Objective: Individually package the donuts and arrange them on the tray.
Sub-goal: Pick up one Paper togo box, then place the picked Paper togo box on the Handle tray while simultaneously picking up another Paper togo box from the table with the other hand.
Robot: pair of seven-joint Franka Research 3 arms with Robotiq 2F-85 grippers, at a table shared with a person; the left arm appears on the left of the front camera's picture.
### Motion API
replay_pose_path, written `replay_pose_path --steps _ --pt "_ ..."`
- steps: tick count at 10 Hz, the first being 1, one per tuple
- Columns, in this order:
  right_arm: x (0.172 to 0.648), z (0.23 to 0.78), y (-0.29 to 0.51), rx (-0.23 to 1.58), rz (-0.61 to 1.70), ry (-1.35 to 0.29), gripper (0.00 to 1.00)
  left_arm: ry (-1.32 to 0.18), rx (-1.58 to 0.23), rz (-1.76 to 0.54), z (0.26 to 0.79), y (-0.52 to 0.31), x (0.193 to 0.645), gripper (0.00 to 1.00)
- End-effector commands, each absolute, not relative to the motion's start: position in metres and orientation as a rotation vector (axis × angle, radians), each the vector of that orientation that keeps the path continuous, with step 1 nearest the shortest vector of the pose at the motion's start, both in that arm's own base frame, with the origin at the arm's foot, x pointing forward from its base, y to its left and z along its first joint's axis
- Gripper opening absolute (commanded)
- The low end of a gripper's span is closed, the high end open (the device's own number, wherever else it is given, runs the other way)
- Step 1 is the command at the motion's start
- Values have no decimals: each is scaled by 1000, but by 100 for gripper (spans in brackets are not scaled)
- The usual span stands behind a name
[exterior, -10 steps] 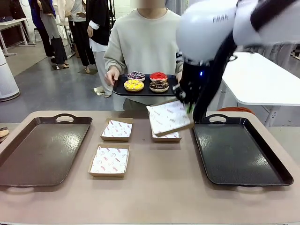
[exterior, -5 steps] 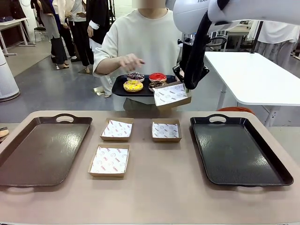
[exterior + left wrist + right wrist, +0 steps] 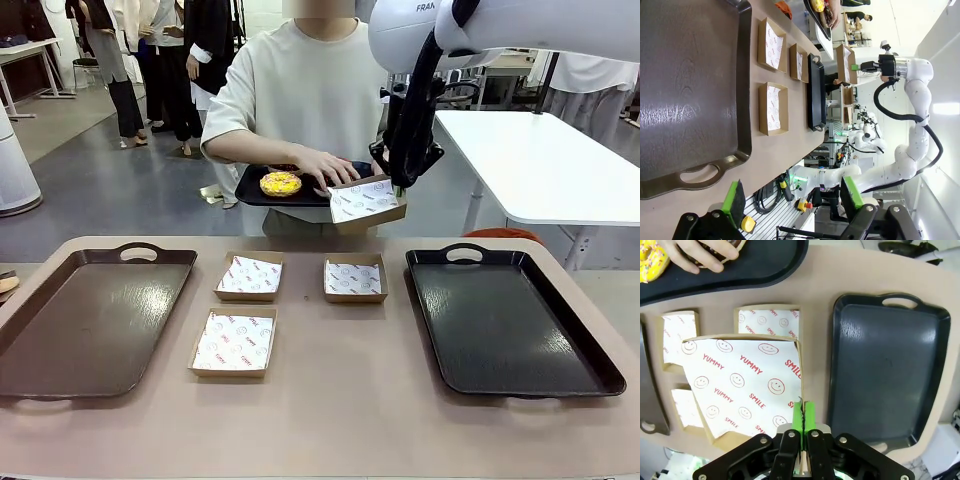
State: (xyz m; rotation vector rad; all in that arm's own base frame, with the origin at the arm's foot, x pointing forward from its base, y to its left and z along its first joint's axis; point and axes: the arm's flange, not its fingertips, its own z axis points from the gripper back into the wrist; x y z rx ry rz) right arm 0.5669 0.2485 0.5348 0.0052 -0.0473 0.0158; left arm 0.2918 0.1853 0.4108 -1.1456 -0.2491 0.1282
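A person at the far side holds a small black tray (image 3: 255, 190) with the donuts. The yellow donut (image 3: 281, 183) (image 3: 651, 260) lies uncovered; the person's hand (image 3: 325, 168) covers the others, fingers on a dark donut (image 3: 727, 247). My right gripper (image 3: 400, 186) (image 3: 803, 412) is shut on the edge of a paper-lined cardboard box (image 3: 366, 200) (image 3: 745, 385), held in the air, tilted, right beside that tray. My left gripper (image 3: 792, 197) stands open and empty above the near end of the brown tray (image 3: 690, 90).
Three paper-lined boxes (image 3: 250, 276) (image 3: 354, 279) (image 3: 234, 341) lie mid-table. A brown tray (image 3: 90, 320) sits at the left and a black tray (image 3: 510, 320) at the right. A white table stands behind at the right.
My right arm has carried the box level over to the person's tray. The person's hand has come down onto the donuts. The left gripper is unchanged.
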Motion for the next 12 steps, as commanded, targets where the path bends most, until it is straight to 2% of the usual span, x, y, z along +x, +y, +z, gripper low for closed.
replay_pose_path --steps 1,12 --pt "562 535 246 3 15 -46 0 -261 -1149 141 412 185 292 100" --pt "562 535 246 3 15 -46 0 -261 -1149 141 412 185 292 100"
